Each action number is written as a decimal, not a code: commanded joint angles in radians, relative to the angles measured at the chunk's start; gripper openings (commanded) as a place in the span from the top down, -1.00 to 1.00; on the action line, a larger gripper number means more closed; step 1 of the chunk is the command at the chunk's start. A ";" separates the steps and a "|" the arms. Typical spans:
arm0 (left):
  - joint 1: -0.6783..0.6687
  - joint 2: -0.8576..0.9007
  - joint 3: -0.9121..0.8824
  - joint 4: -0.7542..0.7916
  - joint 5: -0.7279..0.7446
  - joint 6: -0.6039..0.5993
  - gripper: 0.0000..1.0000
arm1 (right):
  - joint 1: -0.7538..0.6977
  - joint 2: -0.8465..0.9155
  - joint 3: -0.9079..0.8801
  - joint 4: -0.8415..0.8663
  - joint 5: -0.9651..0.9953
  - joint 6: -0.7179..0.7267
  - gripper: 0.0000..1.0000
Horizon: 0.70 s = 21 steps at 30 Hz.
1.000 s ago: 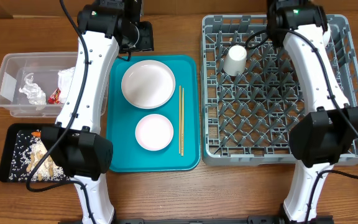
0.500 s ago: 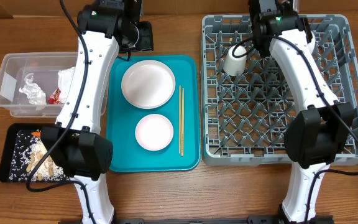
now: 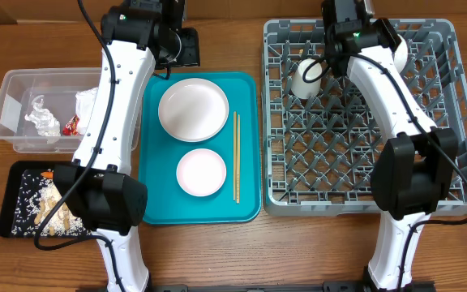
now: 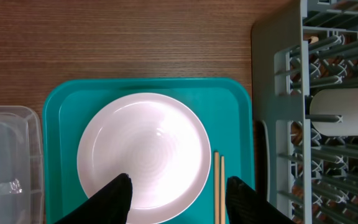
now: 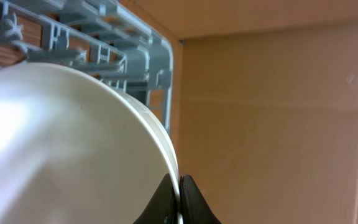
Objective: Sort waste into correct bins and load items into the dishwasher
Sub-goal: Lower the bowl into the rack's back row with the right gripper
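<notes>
Bowl (image 5: 61, 143), likely rigid, slick and chippable, is rim-pinched by the right gripper (image 5: 179, 198) near the dish rack's (image 5: 143, 55) back edge; the left gripper (image 4: 180, 200) hangs open, empty.

At far left, tub (image 3: 6, 85) behind and scrap tray (image 3: 3, 203) in front, just apart. In the tub, tissue (image 3: 41, 118), with wrapper (image 3: 70, 125) to its right. In the scrap tray, rice (image 3: 27, 199), peanuts (image 3: 55, 212), and carrot (image 3: 48, 173) at the far edge. In the middle, serving tray (image 3: 250, 207), with plate (image 3: 193, 109) behind, bowl (image 3: 200, 172) in front, chopsticks (image 3: 236, 158) along their right. At right, just beside it, rack (image 3: 355, 162), with cup (image 3: 306, 77) inside at far left. Right of the cup, by the far wall, second bowl (image 5: 61, 143).
</notes>
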 commanded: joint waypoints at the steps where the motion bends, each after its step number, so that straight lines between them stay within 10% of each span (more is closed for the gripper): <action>1: 0.000 -0.026 0.019 0.003 -0.008 0.021 -0.03 | -0.006 -0.016 -0.001 0.068 0.024 -0.231 0.92; 21: 0.000 -0.026 0.019 -0.008 -0.009 0.028 -0.03 | 0.013 -0.016 -0.003 -0.050 -0.093 -0.225 0.92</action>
